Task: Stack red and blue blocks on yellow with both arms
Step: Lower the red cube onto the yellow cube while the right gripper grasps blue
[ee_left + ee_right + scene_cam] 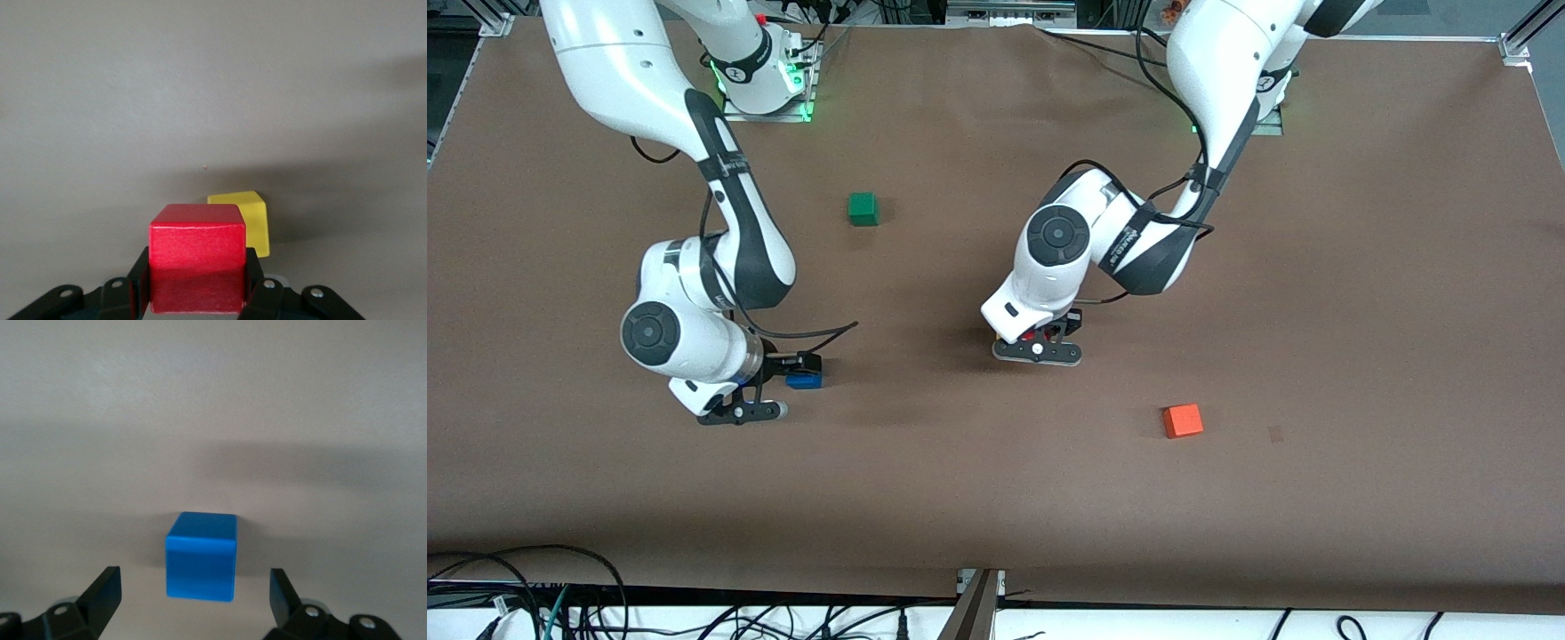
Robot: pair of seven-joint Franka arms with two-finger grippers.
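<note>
even bright overhead light, soft shadows under arms, wrist views washed-out

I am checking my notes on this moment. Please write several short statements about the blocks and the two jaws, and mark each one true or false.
1. The left gripper is shut on the red block. True.
2. The red block already rests on the yellow block. False: the yellow block shows past it, not under it.
3. The right gripper holds the blue block. False: its jaws are open, with the block on the table between them.
4. The green block lies farther from the front camera than the orange block. True.
</note>
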